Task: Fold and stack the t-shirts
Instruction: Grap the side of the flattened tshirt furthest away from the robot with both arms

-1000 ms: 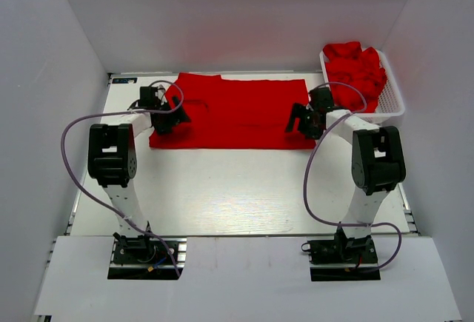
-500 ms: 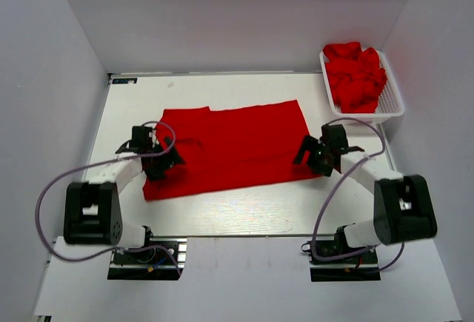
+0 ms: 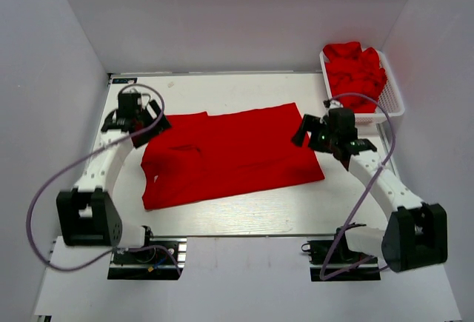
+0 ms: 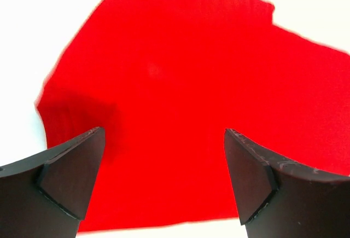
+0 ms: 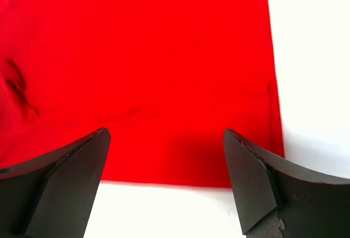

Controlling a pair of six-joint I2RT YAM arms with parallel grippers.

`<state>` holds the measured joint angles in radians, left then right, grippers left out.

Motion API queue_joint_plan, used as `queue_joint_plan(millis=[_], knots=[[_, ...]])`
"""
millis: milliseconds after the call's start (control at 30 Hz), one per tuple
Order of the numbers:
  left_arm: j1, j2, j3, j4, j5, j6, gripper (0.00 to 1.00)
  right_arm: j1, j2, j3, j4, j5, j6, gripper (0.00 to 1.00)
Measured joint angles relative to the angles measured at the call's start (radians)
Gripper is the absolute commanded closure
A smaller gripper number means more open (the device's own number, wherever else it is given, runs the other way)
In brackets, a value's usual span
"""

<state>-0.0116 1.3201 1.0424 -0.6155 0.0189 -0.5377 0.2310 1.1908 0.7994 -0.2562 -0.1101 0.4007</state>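
Note:
One red t-shirt [image 3: 229, 155] lies spread flat across the middle of the white table, slightly skewed, with a few small creases near its left end. My left gripper [image 3: 136, 125] is open and empty above the shirt's far left corner. In the left wrist view the shirt [image 4: 180, 85] fills the space beyond the open gripper [image 4: 163, 134]. My right gripper [image 3: 311, 136] is open and empty above the shirt's right end. The right wrist view shows the open gripper [image 5: 165, 134] above the shirt's [image 5: 142, 68] edge and bare table.
A white mesh basket [image 3: 393, 104] stands at the back right, heaped with several more crumpled red t-shirts [image 3: 356, 72]. White walls close in the table on the left, right and back. Both arm bases sit at the near edge.
The shirt was dragged from the back of the table toward the near edge. Both grippers have since moved back up, over its far left corner and its right end, with open jaws.

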Motion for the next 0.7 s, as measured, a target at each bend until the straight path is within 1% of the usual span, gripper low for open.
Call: queue_joint_plan(millis=[233,367,400,467,567,700], knots=[[0.018,0.439,0.333,0.008,-0.109,0.026,0.0,-0.002,0.195,0.203,0.023,0.075,-0.026,0.1],[0.032,0.643,0.473,0.006,-0.125,0.052,0.06,-0.002,0.316,0.311,0.02,0.117,-0.04,0.1],[0.037,0.679,0.497,0.006,-0.123,0.06,0.11,-0.002,0.343,0.33,0.02,0.125,-0.042,0.1],[0.044,0.749,0.549,0.001,-0.119,0.066,0.16,-0.002,0.393,0.359,0.014,0.134,-0.045,0.1],[0.051,0.819,0.6,0.011,-0.104,0.07,0.18,-0.002,0.456,0.397,0.0,0.134,-0.047,0.1],[0.054,0.848,0.603,0.04,-0.086,0.07,0.19,-0.002,0.514,0.433,-0.015,0.133,-0.054,0.1]])
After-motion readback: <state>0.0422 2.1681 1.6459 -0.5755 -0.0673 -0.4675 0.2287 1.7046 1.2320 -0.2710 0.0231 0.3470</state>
